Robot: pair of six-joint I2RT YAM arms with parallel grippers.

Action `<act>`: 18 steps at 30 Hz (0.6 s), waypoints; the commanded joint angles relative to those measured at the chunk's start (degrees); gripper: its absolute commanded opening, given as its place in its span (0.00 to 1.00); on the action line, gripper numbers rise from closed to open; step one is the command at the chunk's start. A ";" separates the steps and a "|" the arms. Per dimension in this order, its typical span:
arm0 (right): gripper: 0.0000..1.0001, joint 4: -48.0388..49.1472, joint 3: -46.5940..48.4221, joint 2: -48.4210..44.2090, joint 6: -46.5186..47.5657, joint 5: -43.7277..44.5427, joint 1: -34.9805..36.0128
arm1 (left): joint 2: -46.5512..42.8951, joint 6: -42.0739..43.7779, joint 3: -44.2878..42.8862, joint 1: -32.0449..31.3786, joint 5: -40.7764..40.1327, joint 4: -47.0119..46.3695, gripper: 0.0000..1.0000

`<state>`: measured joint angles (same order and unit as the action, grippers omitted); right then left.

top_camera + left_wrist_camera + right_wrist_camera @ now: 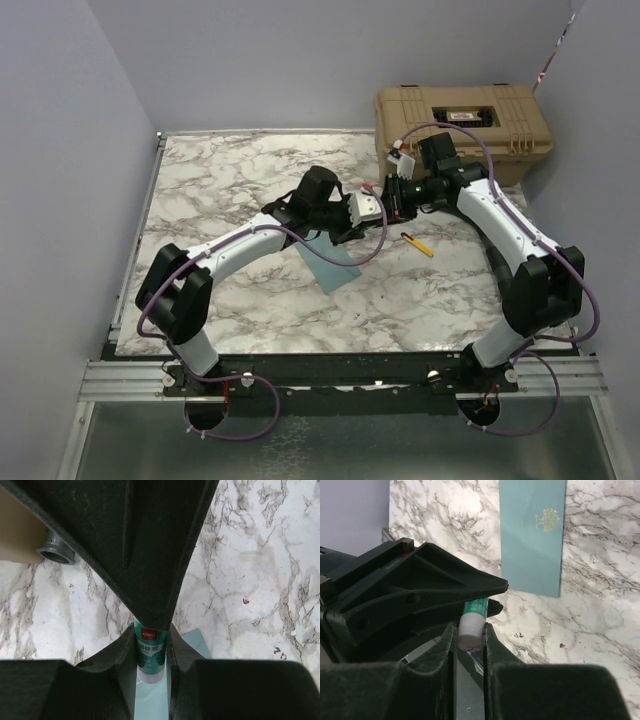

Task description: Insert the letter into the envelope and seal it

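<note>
A glue stick (150,652) with a green label hangs in the air above the table, held from both ends. My left gripper (151,647) is shut on its labelled body. My right gripper (470,630) is shut on its white cap end (471,625). The two grippers meet nose to nose (383,205) over the middle of the table. The teal envelope (335,268) lies flat on the marble below them; it also shows in the right wrist view (532,535), with a small gold emblem on it. The letter is not in view.
A tan hard case (465,125) stands at the back right corner. A yellow utility knife lies on the marble table (230,180) right of the envelope. Grey walls close in the left, back and right sides.
</note>
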<state>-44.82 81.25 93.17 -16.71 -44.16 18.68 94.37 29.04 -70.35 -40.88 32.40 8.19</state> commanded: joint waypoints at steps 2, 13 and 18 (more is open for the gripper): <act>0.00 -8.26 2.07 2.71 -0.31 0.78 4.82 | 0.30 -1.55 -8.57 -2.29 4.60 -20.01 0.00; 0.37 -4.13 11.43 -0.82 -9.22 13.98 -2.90 | -5.18 -25.89 12.64 -1.61 -5.80 -27.76 0.00; 0.67 2.45 11.46 -2.31 -11.44 12.19 -3.30 | -4.18 -37.06 17.25 -1.59 -6.90 -32.93 0.00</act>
<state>-48.03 91.70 93.43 -25.10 -33.17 16.14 90.11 4.89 -56.18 -42.13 27.33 -17.21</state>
